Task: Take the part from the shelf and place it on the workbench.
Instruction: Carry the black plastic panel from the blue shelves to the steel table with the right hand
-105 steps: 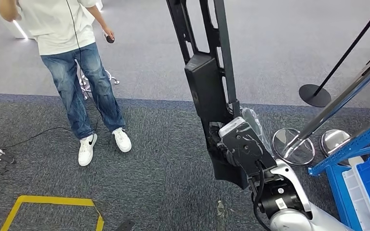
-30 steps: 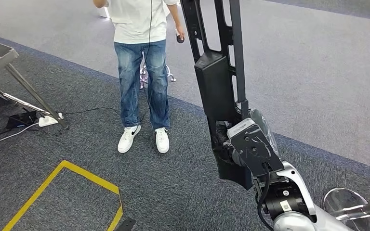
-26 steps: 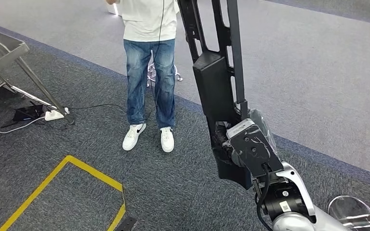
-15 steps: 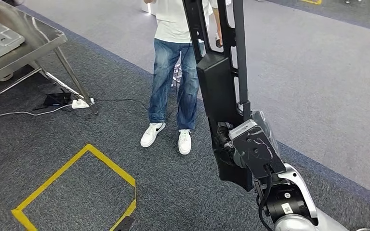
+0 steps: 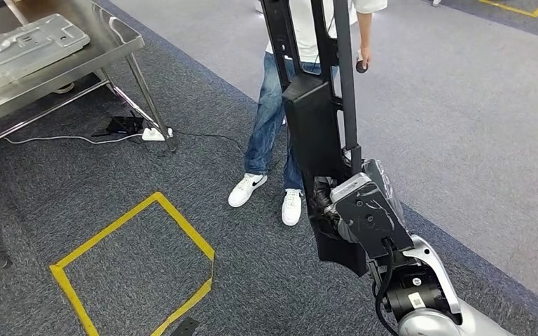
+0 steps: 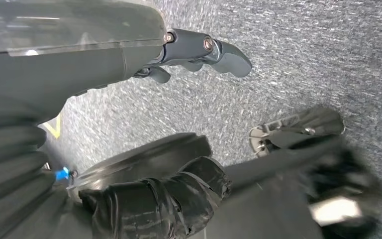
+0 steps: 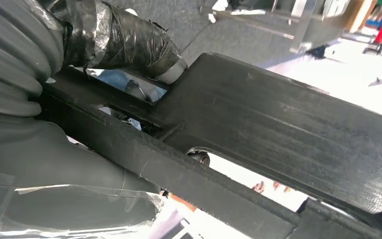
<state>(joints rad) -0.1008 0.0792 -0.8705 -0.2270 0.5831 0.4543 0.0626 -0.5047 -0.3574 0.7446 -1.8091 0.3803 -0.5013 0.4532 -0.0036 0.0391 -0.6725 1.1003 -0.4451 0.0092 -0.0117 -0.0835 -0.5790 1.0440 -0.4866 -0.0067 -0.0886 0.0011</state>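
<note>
One long black plastic frame part (image 5: 313, 119) upright, gripped by right hand (image 5: 354, 210); steel workbench (image 5: 115, 38) far left; left hand (image 6: 199, 50) empty, fingers apart.

The head view is evenly and brightly lit from overhead, sharp throughout, with soft shadows under the steel bench (image 5: 77, 52) at ten o'clock and a dull sheen on its top. The left wrist view is dimmer, the carpet (image 6: 303, 59) streaked with motion blur and the dark shapes at four o'clock smeared. In the right wrist view, glare washes out the background at two o'clock behind the dark part (image 7: 288, 129).
</note>
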